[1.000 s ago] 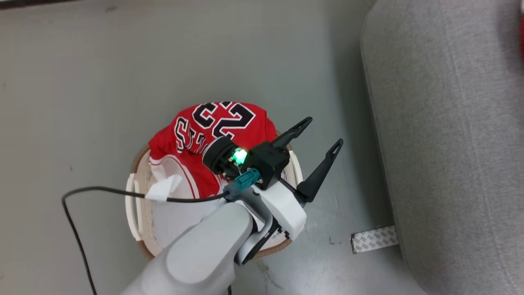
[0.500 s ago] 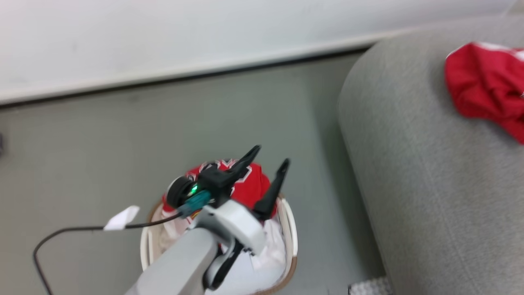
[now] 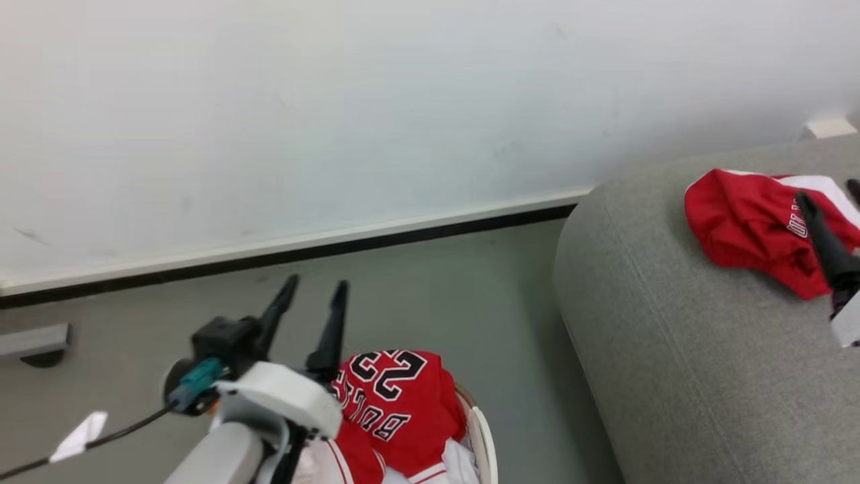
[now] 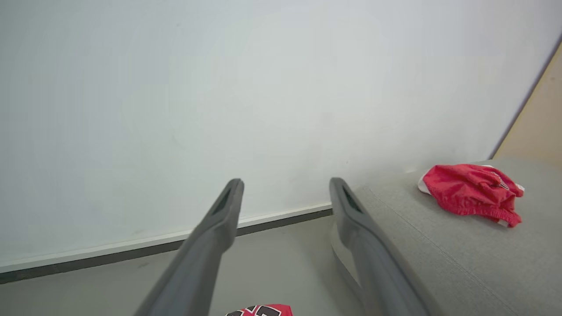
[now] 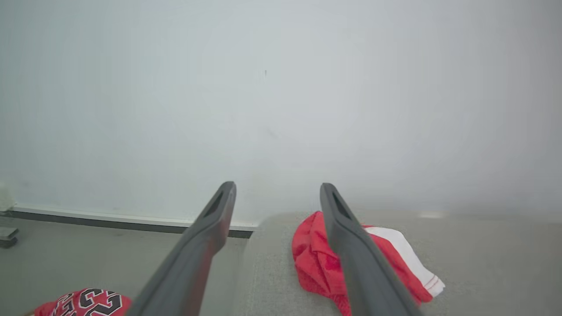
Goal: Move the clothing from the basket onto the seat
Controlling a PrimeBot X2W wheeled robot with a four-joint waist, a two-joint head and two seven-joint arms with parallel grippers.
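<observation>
Where the clothing lies: one red jersey [image 3: 396, 396] is heaped at the top of the basket [image 3: 481, 437], rising above its rim, with "23" and "BULLS" facing up. A pair of red shorts [image 3: 746, 222] with white trim lies bunched on the seat [image 3: 672, 336], near its far edge by the wall.
Basket: it stands on the grey floor [image 3: 457, 296] just off the seat's rounded left end, with a strip of floor between them. Some white cloth [image 3: 463, 470] shows under the jersey.
Left gripper [image 3: 316, 286]: it has its two dark fingers spread apart with nothing between them. It hangs over the floor just beside the jersey's left side, and the fingers point toward the wall [image 3: 403, 101].
Right gripper [image 5: 277, 185]: it is also spread wide and empty, and it is over the seat. In the right wrist view one finger crosses in front of the shorts. I cannot tell whether it touches the cloth.
Seat: light-grey woven fabric, and bare on its near part.
Cable [image 3: 127, 427]: this black lead runs from the left wrist toward the lower left and carries a small white tag [image 3: 79, 433].
Baseboard [image 3: 336, 245]: a dark strip where the wall meets the floor.
</observation>
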